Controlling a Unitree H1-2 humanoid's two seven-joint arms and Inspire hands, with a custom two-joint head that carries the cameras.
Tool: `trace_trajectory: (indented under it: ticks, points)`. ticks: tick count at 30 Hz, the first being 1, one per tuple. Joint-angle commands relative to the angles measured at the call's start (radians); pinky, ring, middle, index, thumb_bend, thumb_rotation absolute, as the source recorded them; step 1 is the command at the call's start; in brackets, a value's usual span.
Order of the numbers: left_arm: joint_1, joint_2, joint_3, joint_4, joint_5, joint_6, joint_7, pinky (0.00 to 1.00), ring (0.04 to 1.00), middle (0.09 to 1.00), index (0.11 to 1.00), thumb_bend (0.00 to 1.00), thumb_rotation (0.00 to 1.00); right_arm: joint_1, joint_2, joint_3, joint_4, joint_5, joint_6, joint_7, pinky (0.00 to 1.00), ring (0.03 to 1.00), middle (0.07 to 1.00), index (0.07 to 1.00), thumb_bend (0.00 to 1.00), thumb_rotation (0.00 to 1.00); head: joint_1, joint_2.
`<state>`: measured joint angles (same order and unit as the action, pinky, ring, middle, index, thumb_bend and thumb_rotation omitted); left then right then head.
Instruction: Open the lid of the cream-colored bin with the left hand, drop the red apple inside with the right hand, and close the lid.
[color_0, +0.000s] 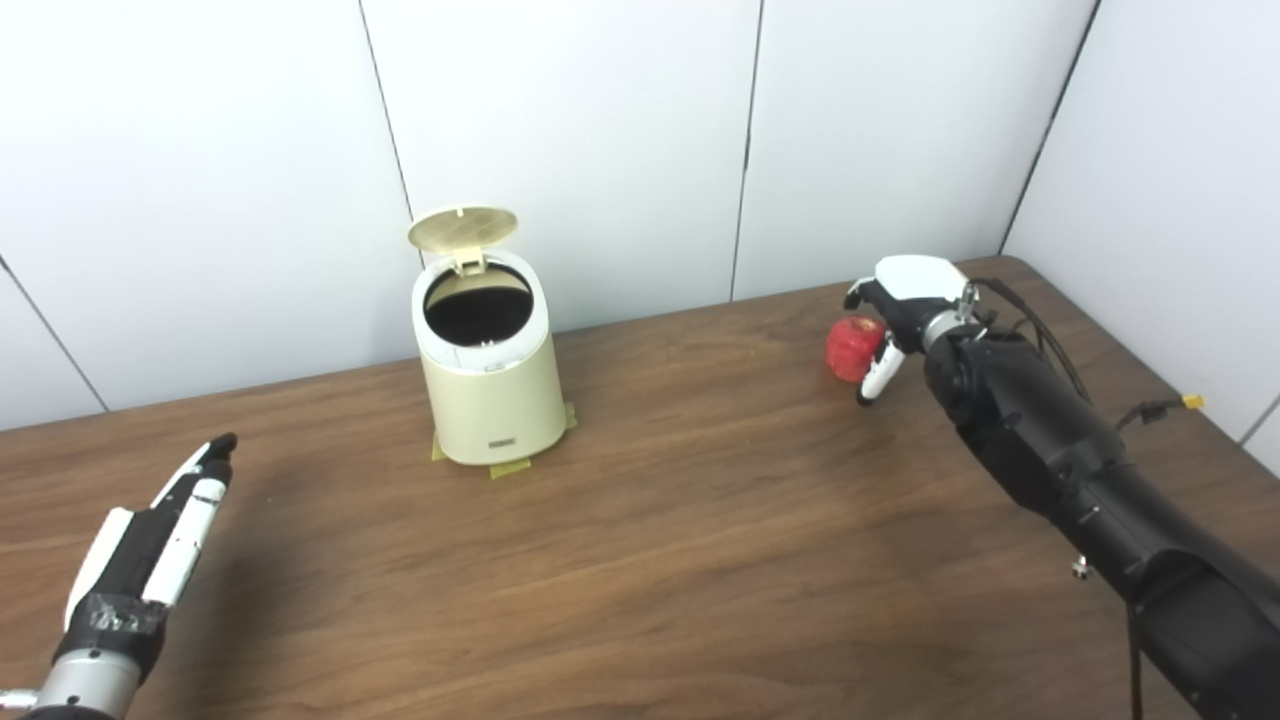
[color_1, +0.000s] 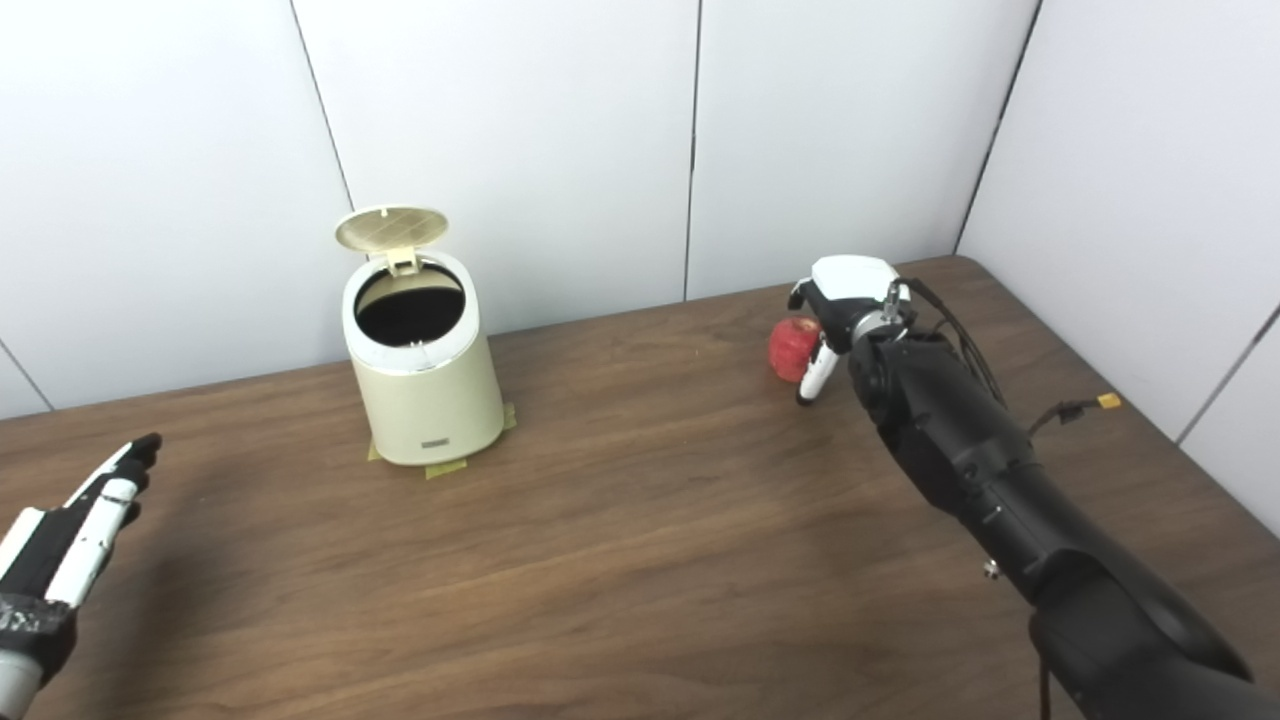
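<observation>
The cream-colored bin (color_0: 490, 385) stands at the back left of the table, its round lid (color_0: 463, 229) tipped up and back so the dark inside shows. The red apple (color_0: 852, 348) is at the back right, low on the table. My right hand (color_0: 895, 320) is curled around the apple's right side, fingers over its top and thumb in front, not yet shut on it. My left hand (color_0: 160, 535) hovers above the table at the front left, well short of the bin, fingers stretched out straight and holding nothing.
Yellow tape tabs (color_0: 510, 466) stick out from under the bin's base. The brown wooden table (color_0: 700, 540) meets white wall panels at the back and right. A cable with a yellow plug (color_0: 1190, 402) hangs beside my right forearm.
</observation>
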<state>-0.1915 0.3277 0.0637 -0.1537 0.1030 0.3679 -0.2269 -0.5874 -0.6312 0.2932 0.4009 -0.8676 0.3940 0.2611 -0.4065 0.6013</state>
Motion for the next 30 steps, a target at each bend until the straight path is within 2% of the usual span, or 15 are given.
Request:
trace_trajectory:
  ticks: [1, 6, 9, 17, 22, 30]
  points:
    - [-0.031, 0.012, -0.002, -0.044, 0.004, -0.015, 0.015, 1.00, 1.000, 0.989, 0.975, 0.32, 1.00, -0.040, -0.020, -0.024, -0.007, 0.011, -0.022, -0.053, 0.63, 0.802, 0.840, 0.792, 0.89, 0.10, -0.001, 0.002]
    - [-0.032, 0.006, -0.010, -0.042, 0.007, -0.009, 0.018, 1.00, 1.000, 0.998, 0.980, 0.32, 1.00, -0.024, -0.012, -0.046, -0.009, 0.053, -0.037, -0.086, 0.63, 0.778, 0.829, 0.765, 0.84, 0.04, 0.001, 0.002]
    - [-0.030, 0.004, -0.012, -0.044, 0.006, -0.021, 0.018, 1.00, 1.000, 0.998, 0.985, 0.29, 1.00, -0.015, -0.011, -0.054, -0.008, 0.067, -0.044, -0.101, 0.67, 0.757, 0.818, 0.757, 0.81, 0.00, 0.001, 0.006]
    - [-0.020, -0.011, -0.004, -0.030, 0.011, -0.047, 0.045, 1.00, 0.997, 0.982, 0.972, 0.29, 1.00, -0.005, -0.016, -0.046, -0.016, 0.069, -0.040, -0.096, 0.58, 0.701, 0.783, 0.768, 0.76, 0.00, -0.003, 0.011]
    - [-0.013, -0.018, -0.006, -0.043, 0.009, -0.042, 0.055, 1.00, 0.989, 0.978, 0.972, 0.29, 1.00, -0.006, -0.015, -0.029, -0.021, 0.057, -0.040, -0.085, 0.62, 0.738, 0.790, 0.779, 0.74, 0.00, 0.001, 0.018]
    - [-0.010, -0.025, 0.005, -0.059, -0.004, -0.017, 0.057, 1.00, 1.000, 0.984, 0.997, 0.37, 1.00, -0.014, -0.009, -0.024, -0.004, 0.064, -0.067, -0.098, 0.59, 0.706, 0.763, 0.767, 0.75, 0.00, 0.001, 0.024]
